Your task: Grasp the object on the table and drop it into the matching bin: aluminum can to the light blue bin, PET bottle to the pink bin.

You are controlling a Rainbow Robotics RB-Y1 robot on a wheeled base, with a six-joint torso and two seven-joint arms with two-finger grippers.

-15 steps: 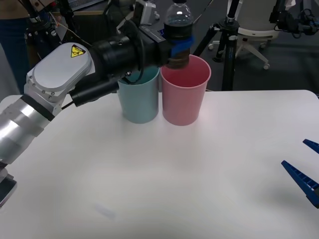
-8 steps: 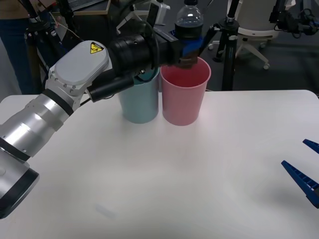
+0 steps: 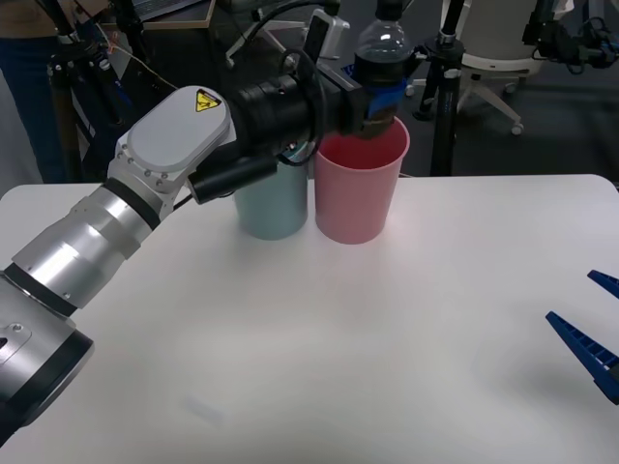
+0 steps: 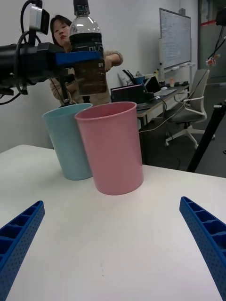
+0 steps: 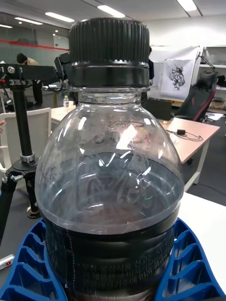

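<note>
Pretty far along here, I'd say most of the job is done. The left gripper (image 3: 380, 100) sits at upper centre of the front view, fingers clenched around the belly of the PET bottle (image 3: 383, 58), which is held upright with its dark cap up and dark liquid inside. In the left wrist view the blue ribbed fingers (image 5: 29, 263) hug both sides of the bottle, so the grip looks solid.

The bottle hangs in the air just above the pink bin (image 3: 359, 188), over the far part of its rim from what the front view shows. The right wrist view puts it more above the seam between the pink bin and the light blue bin (image 4: 67, 143), so honestly I can't tell for sure whether it's fully centred over the pink opening or a bit toward its back edge. The two bins stand touching or nearly touching, upper middle of the table (image 3: 387, 338).

So: grasp done, lift done, carry basically done. What's left is letting go so it drops into pink, maybe with a small nudge first.

The right gripper (image 3: 595, 333) waits at the lower right edge of the front view, fingers spread wide, holding nothing.
</note>
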